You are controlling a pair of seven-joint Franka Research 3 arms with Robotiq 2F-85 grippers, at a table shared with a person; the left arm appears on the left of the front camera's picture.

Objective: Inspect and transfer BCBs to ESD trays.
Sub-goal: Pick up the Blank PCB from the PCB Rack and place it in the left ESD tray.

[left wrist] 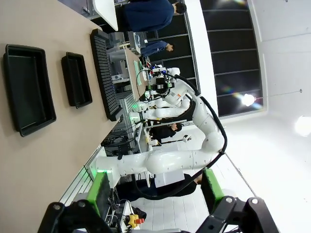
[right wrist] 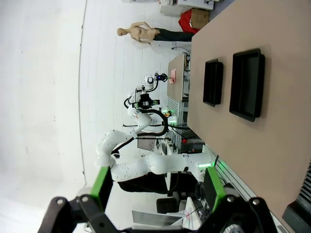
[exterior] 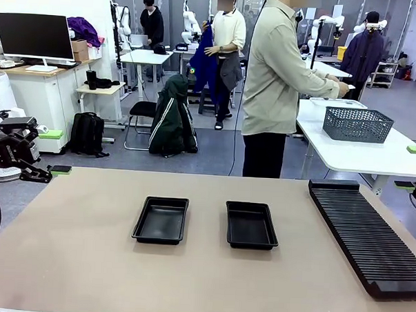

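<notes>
Front view faces across the table (exterior: 65, 260); both sideways wrist views share the trays (left wrist: 29, 90).

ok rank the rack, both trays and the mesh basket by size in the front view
1. rack, clearly largest
2. left tray and right tray, alike
3. mesh basket looks similar but stands farther off, so unranked

The left gripper (left wrist: 155, 189) sat at six o'clock, its green-padded fingers (left wrist: 99, 191) spread wide apart. On the tan table (left wrist: 48, 160), two black ESD trays lay side by side but apart: one (left wrist: 29, 90) at nine o'clock, the other (left wrist: 77, 79) at ten. A black ribbed rack (left wrist: 104, 73) lay beside them toward eleven. A white robot arm (left wrist: 170, 158) curved through the centre.
</notes>
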